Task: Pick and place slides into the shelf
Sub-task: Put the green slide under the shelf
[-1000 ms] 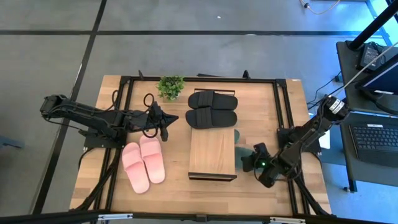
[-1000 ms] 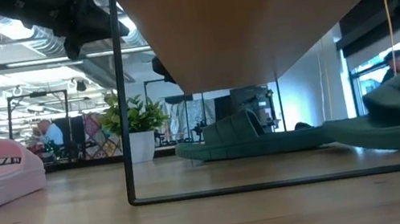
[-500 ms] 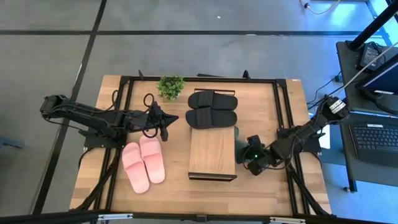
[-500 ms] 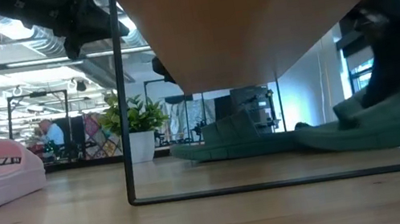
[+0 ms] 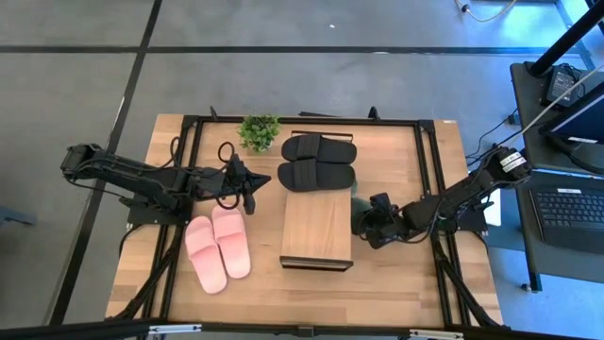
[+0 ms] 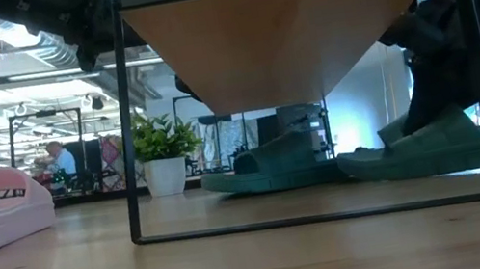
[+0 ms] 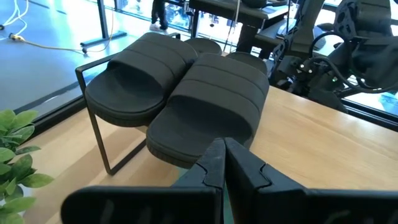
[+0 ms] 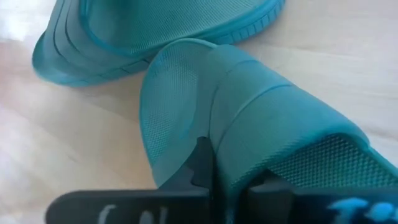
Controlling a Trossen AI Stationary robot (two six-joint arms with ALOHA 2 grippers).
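Note:
The shelf stands mid-table, and the black slides lie soles down on the far end of its top. Two dark green slides lie on the table: one under the shelf, the other at the shelf's right side. My right gripper is shut and low against that second green slide. The pink slides rest side by side on the table at the near left. My left gripper hovers shut, left of the black slides. My right gripper touches the nearer green slide with its shut fingers at the edge of the wide strap, where it meets the footbed. It comes from the table's right, slanting down. The slide lies sole down on the table beside the other green slide.
A small potted plant stands at the table's far edge, left of the black slides. Dark rails run along the table's left and right sides. Bare wood lies near the front edge.
My right gripper has swung toward the table's left and far edges, rolling as it went. It has slid the green slide a little along the table at the shelf's right side. The shelf, with the black slides on top, has shifted a little to the left.

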